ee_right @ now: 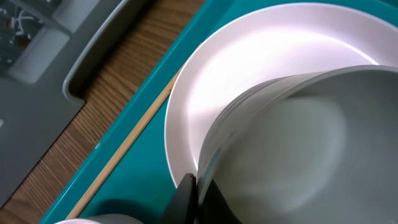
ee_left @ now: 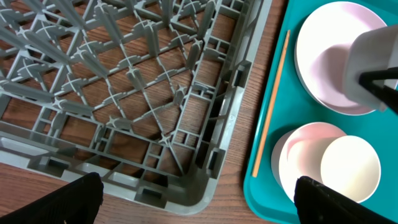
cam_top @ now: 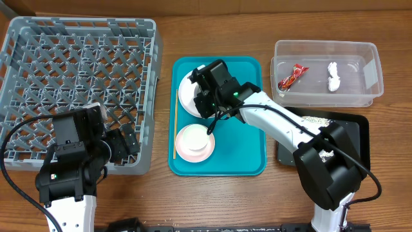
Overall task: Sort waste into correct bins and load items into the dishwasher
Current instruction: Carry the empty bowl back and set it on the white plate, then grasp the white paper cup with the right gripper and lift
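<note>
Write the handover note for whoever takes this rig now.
Left gripper: jaws open, empty, over the rack's near corner.
Right gripper: jaws on the rim of a cup, above a plate on the teal tray.
Done: red wrapper and tissue in the clear tub, grains on the black tray.
Left: rack bare; load cup, plate, stacked dishes; wooden stick lies on the tray.

rack point(cam_top: 80, 90) is sitting left | middle tray point(cam_top: 251, 164) is lying just right of it, carrying stick point(cam_top: 175, 125) along its left edge, plate point(cam_top: 187, 96) behind, stacked dishes point(cam_top: 194, 143) in front | bowl point(ee_right: 298, 137) is hanging over plate | tub point(cam_top: 325, 71) is standing far right, holding wrapper point(cam_top: 293, 76) and tissue point(cam_top: 333, 75) | shallow tray point(cam_top: 357, 127) is lying before it, bearing grains point(cam_top: 315, 120)
</note>
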Controlling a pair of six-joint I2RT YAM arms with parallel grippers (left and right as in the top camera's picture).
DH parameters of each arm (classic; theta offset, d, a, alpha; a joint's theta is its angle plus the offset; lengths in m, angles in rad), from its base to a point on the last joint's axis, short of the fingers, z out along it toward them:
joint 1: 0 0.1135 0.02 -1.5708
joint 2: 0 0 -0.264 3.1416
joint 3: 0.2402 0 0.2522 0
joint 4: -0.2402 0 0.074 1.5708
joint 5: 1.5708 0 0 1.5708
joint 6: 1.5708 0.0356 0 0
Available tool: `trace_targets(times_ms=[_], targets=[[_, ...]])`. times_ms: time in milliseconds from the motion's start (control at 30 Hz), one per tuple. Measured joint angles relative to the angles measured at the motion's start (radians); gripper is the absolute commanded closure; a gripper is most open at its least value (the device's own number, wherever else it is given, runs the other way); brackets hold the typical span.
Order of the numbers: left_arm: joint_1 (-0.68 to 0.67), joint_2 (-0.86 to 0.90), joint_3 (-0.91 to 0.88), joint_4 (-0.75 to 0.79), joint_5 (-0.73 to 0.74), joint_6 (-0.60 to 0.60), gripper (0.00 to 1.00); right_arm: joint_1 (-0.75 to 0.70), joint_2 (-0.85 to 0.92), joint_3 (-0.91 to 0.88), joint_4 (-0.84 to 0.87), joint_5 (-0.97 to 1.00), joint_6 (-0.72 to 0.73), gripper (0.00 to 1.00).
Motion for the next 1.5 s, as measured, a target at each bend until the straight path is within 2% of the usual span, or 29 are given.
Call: trace_targets(times_ms=[33,100,133,233,333,500,633,833,933,1067,1233,1500], targets=[[0.000,0.000,0.000,0.000,0.000,0.000,0.00,0.000,0.000,0.000,-0.004,0.000,0.008,0.56],[0.000,0.000,0.000,0.000,0.000,0.000,0.00,-0.001,0.000,0.001,-0.029,0.002,0.009,0.39],[0.000,0.000,0.000,0.000,0.000,0.000,0.00,-0.002,0.000,0.002,-0.051,0.002,0.012,0.35],[0.000,0.000,0.000,0.000,0.000,0.000,0.00,-0.005,0.000,0.023,-0.151,0.003,0.008,0.33],[0.000,0.000,0.000,0.000,0.000,0.000,0.00,-0.012,-0.003,0.097,-0.283,0.003,0.015,0.23],[0.000,0.000,0.000,0.000,0.000,0.000,0.00,-0.031,-0.063,0.253,-0.470,0.003,0.034,0.21],[0.000,0.000,0.000,0.001,0.000,0.000,0.00,-0.034,-0.130,0.301,-0.555,-0.046,0.062,0.32],[0.000,0.000,0.000,0.001,0.000,0.000,0.00,-0.002,-0.143,0.231,-0.590,-0.089,0.117,0.34],[0.000,0.000,0.000,0.001,0.000,0.000,0.00,0.019,-0.140,0.143,-0.541,-0.088,0.154,0.36],[0.000,0.000,0.000,0.001,0.000,0.000,0.00,0.031,-0.135,0.031,-0.464,-0.090,0.204,0.44],[0.000,0.000,0.000,0.000,0.000,0.000,0.00,0.031,-0.134,-0.043,-0.400,-0.117,0.241,0.63],[0.000,0.000,0.000,0.000,0.000,0.000,0.00,0.035,-0.134,-0.051,-0.407,-0.138,0.268,0.70]])
